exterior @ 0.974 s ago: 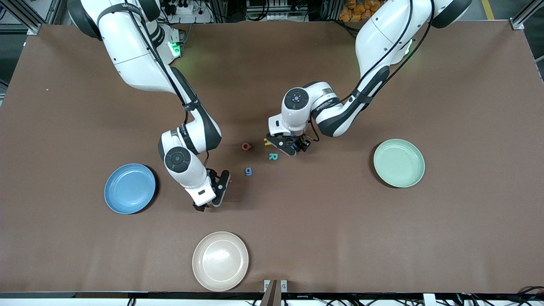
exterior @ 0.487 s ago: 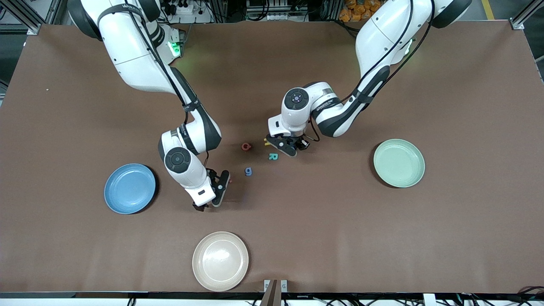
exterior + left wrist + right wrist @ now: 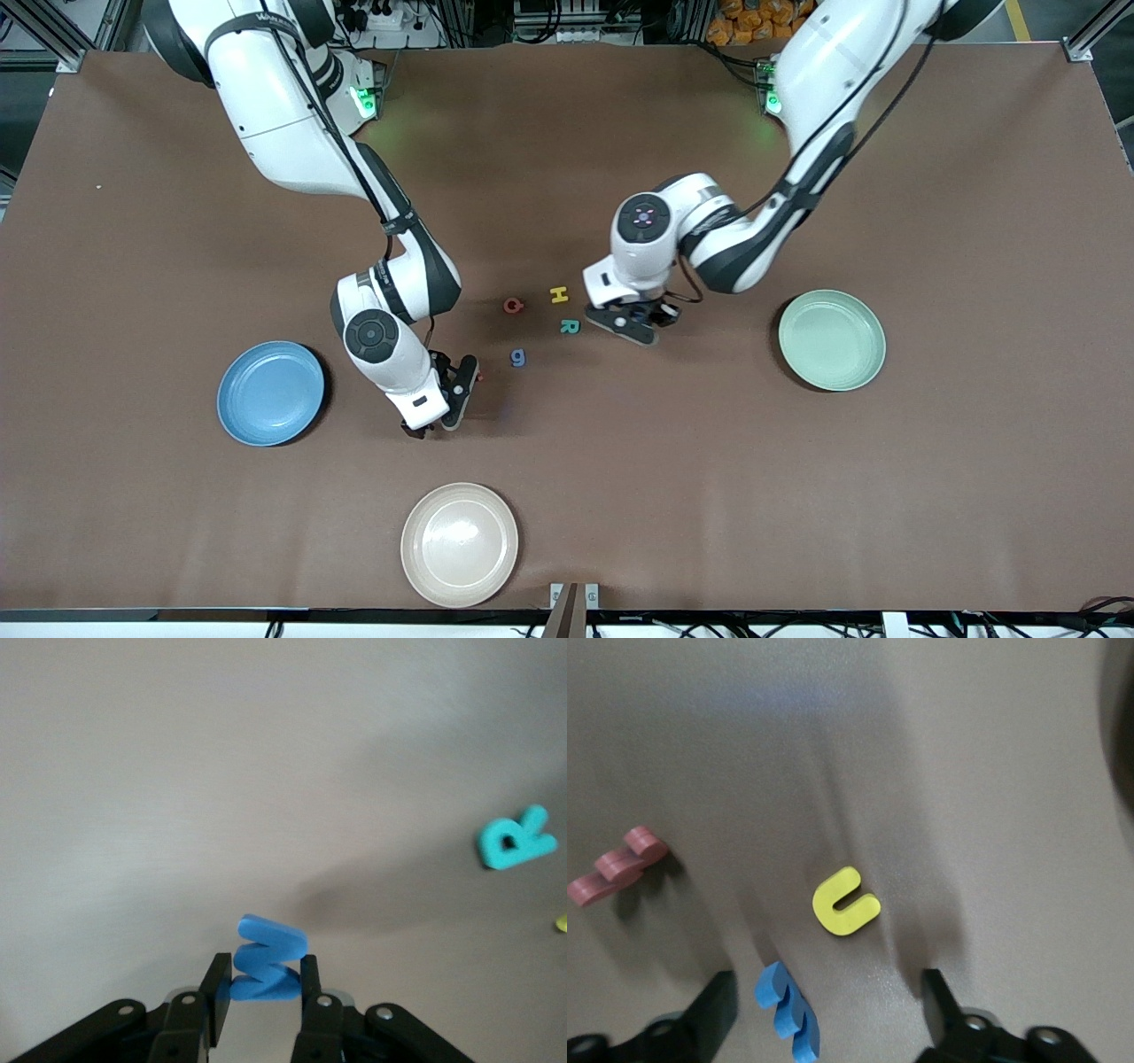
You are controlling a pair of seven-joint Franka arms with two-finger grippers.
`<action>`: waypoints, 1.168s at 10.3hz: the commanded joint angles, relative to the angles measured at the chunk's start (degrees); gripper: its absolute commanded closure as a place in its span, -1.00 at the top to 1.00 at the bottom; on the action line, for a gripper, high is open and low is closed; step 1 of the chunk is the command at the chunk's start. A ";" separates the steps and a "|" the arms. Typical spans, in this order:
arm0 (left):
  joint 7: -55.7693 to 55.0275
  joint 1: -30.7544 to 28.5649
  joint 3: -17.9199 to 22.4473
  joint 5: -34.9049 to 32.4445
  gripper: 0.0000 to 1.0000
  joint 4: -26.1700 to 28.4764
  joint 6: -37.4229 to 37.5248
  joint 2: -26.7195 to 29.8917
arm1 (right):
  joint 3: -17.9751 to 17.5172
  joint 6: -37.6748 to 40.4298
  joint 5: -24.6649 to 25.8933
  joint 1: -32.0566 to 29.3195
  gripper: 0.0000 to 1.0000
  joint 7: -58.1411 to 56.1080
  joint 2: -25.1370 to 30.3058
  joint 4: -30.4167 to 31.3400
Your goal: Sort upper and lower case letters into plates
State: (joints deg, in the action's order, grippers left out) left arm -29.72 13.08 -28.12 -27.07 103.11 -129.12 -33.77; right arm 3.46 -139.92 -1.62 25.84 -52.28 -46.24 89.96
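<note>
My left gripper (image 3: pixel 634 324) is shut on a blue zigzag letter (image 3: pixel 270 946), held edge-on between its fingers a little above the bare table, between the teal R (image 3: pixel 570 326) and the pale mint green plate (image 3: pixel 832 340). The teal R also shows in the left wrist view (image 3: pixel 516 838). My right gripper (image 3: pixel 828 1010) is open low over the table, beside the blue plate (image 3: pixel 271 392). A blue letter (image 3: pixel 788 1017) lies between its fingers, a yellow U-shaped letter (image 3: pixel 844 901) and a red letter (image 3: pixel 616 870) just past them. A red letter (image 3: pixel 513 306), a yellow H (image 3: pixel 559 294) and a blue g (image 3: pixel 518 357) lie mid-table.
A beige cream plate (image 3: pixel 460 544) sits nearest the front camera, near the table's front edge. Both the blue and the mint plates hold no letters. The right arm's hand (image 3: pixel 416 390) hides most of the letters under it in the front view.
My left gripper has moved toward the mint plate with the blue letter in it, uncovering the yellow H. The right arm has barely moved.
</note>
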 commanded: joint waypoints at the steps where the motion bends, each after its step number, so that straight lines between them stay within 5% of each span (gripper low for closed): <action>1: 0.79 -8.29 -4.90 2.72 -1.00 1.84 6.57 6.60 | -0.03 0.08 -0.93 0.09 -1.00 0.69 -0.07 0.04; 6: 3.26 -40.80 -25.29 7.12 -1.00 1.84 18.89 8.73 | -0.03 1.04 -0.93 0.18 -1.00 1.48 0.54 0.04; 12: 2.65 -50.59 -25.14 6.50 -1.00 3.15 21.19 4.96 | 2.85 12.56 -0.23 -1.66 -1.00 10.27 10.20 0.04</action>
State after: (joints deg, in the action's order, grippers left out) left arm -27.01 -34.09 -52.43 -21.46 106.06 -108.30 -26.83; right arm 4.80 -128.91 -1.66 25.55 -42.97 -39.14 88.26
